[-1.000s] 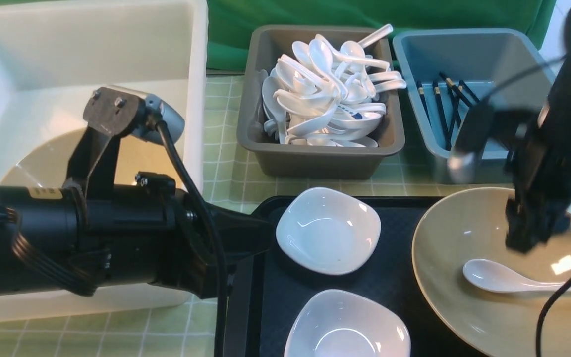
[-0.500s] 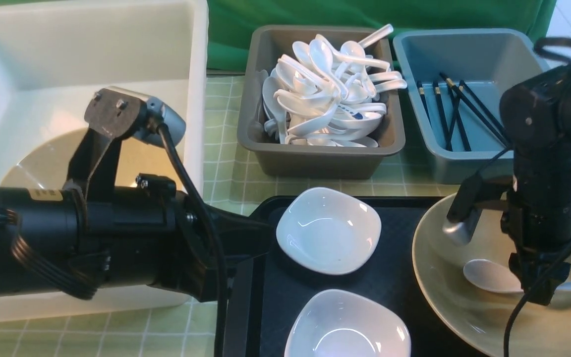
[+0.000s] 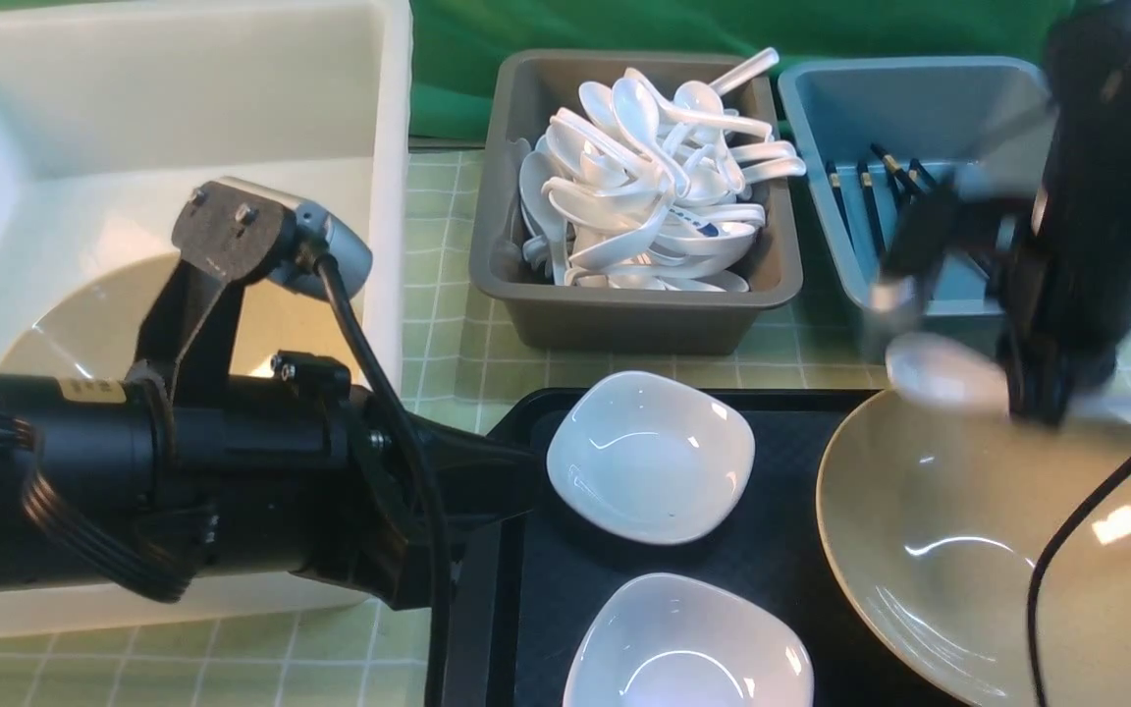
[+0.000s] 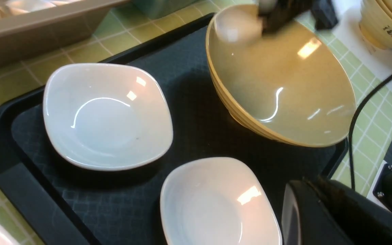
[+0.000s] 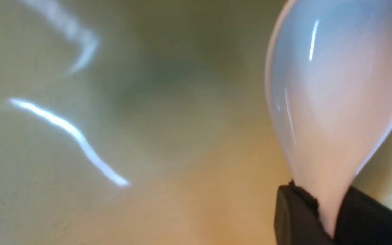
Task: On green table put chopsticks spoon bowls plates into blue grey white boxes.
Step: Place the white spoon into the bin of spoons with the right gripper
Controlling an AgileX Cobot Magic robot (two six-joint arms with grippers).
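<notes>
White glossy ceramic spoon (image 3: pixel 948 373), right of frame, clamped at neck by black right gripper (image 5: pixel 322 204), above yellow-beige bowl. Left gripper (image 4: pixel 305 211) closed, seemingly empty. Best: keep spoon level, clear grey-brown plastic box (image 3: pixel 634 319) rim, upper middle, release low.

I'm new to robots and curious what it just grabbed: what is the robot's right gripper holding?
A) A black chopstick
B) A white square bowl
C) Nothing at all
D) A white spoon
D: the right wrist view shows the white spoon pinched between the tips of the right gripper.
</notes>
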